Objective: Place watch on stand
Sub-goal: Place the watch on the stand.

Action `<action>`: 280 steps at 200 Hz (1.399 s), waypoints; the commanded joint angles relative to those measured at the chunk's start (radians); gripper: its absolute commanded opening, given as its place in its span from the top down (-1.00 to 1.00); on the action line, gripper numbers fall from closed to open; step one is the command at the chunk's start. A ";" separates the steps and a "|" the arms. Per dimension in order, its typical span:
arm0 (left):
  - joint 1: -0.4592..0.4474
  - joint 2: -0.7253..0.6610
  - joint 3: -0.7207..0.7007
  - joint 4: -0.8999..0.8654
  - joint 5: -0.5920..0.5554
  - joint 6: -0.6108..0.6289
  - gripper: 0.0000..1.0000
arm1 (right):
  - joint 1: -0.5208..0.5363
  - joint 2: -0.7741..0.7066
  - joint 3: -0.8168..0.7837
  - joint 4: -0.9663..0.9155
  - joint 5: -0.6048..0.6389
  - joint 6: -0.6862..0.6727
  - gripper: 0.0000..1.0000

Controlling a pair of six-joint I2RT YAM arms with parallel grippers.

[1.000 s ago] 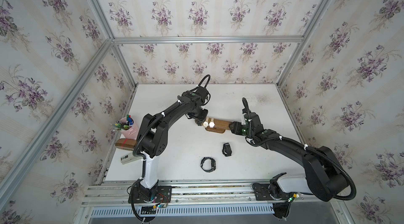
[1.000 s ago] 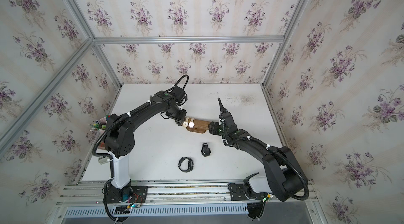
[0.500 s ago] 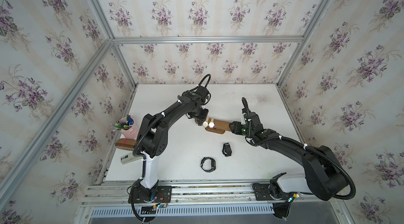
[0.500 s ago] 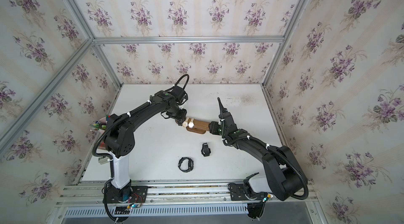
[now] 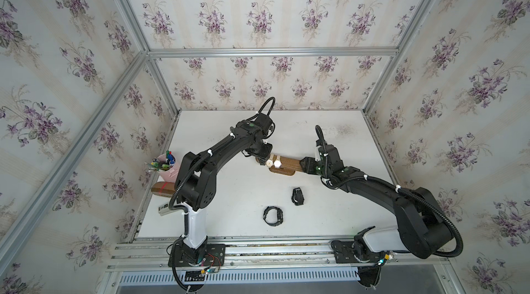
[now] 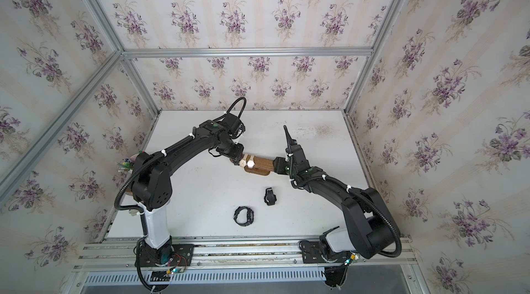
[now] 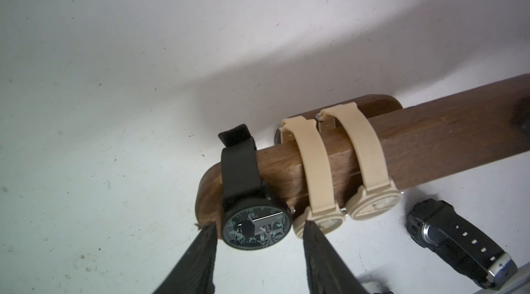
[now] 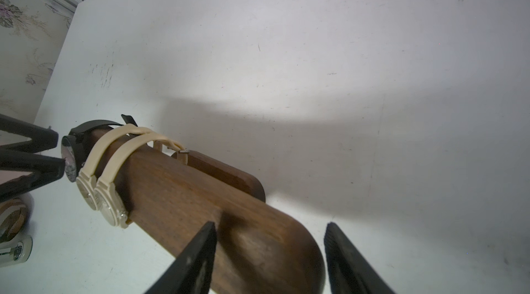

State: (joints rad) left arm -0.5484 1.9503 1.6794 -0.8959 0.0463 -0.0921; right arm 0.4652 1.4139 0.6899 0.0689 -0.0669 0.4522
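The black watch [image 7: 256,228] hangs at one end of the stand [image 7: 430,140], between the left gripper's [image 7: 258,225] parted jaws, untouched. The right gripper [image 8: 269,224] straddles the other end; I cannot tell whether it grips.

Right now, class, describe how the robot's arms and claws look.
The left arm and right arm are black, with white base segments, white cable ties and ribbed black hoses. The left claw and right claw each have two tapered black fingers.

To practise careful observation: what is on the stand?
Three watches loop over the stand: a black watch nearest its end, then two beige watches. The stand hides the strap parts beneath it.
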 commanded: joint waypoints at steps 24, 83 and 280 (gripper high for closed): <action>0.006 -0.011 -0.016 0.045 0.016 0.002 -0.02 | -0.003 0.035 0.041 0.005 0.018 -0.041 -0.21; 0.033 -0.058 -0.082 0.114 -0.018 -0.051 -0.21 | -0.012 0.015 0.057 -0.017 0.021 -0.052 -0.33; 0.028 -0.010 -0.036 0.104 0.049 -0.049 0.03 | -0.009 -0.054 0.007 -0.035 0.028 -0.033 -0.34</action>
State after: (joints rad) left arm -0.5186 1.9575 1.6440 -0.7918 0.1322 -0.1390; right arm 0.4553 1.3750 0.6899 0.0463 -0.0628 0.4198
